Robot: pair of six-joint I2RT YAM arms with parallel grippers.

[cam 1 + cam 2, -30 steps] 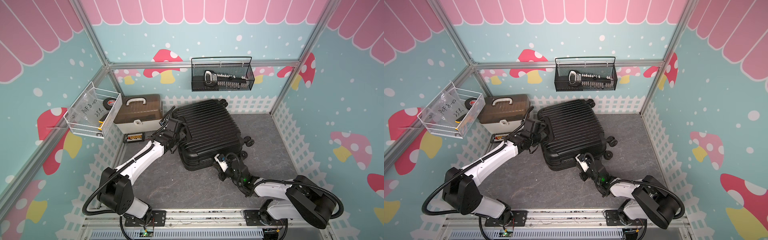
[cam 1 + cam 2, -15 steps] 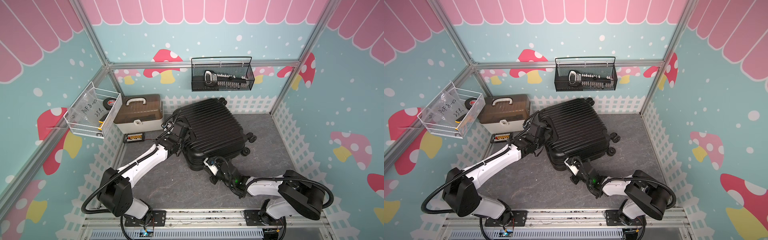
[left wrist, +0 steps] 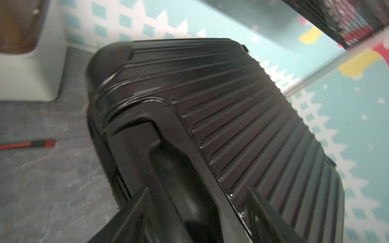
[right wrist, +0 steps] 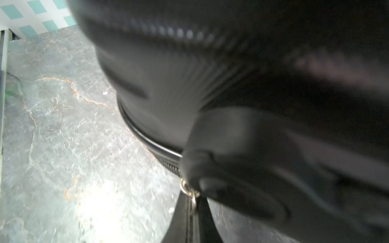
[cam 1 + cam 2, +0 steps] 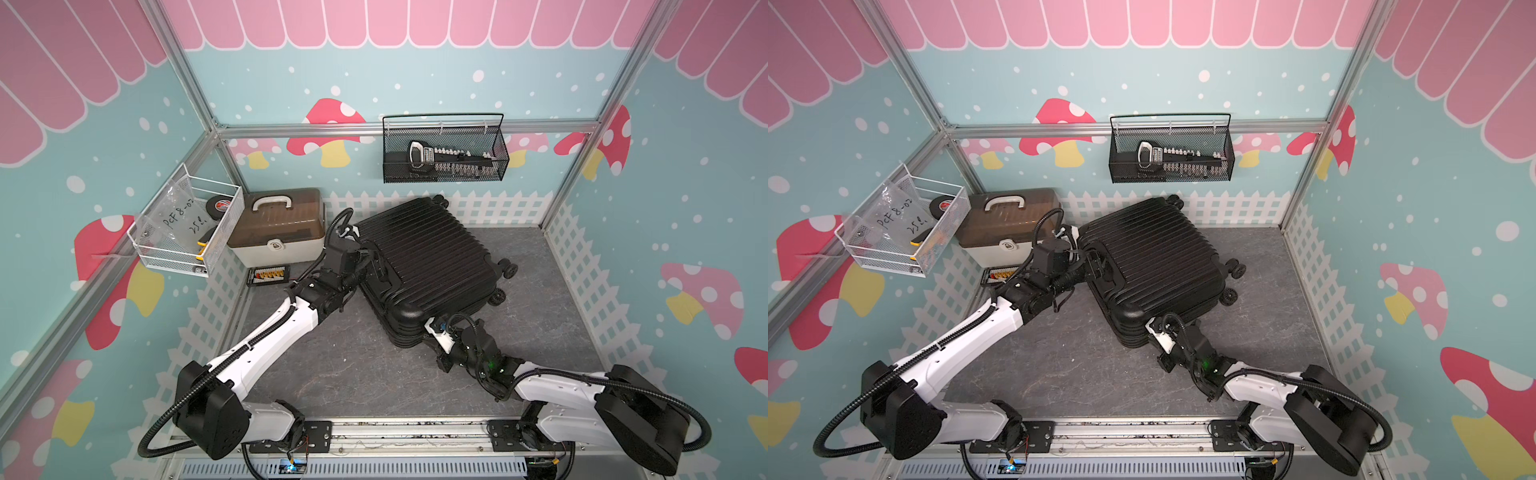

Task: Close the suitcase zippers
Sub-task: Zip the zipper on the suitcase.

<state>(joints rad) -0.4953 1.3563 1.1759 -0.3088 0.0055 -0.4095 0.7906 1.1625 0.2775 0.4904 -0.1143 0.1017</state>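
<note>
Small black ribbed hard-shell suitcase [image 5: 428, 266], flat on grey marbled tabletop [image 5: 340, 374] | shell stiff, slick, probably light, so it slides when tugged | black zipper track [image 4: 168, 165] supple; best held by black pull tab [image 4: 188, 218] | my right gripper [image 5: 434, 328] clenched on that tab | my left gripper [image 3: 195, 202] spread astride moulded side handle [image 3: 168, 151]

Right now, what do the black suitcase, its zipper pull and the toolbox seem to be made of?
The suitcase looks like hard moulded plastic, glossy: its ribbed shell catches highlights. The zipper pull is probably metal: a silvery, shiny ring. The toolbox seems plastic: matte beige body, translucent brown lid.
</note>
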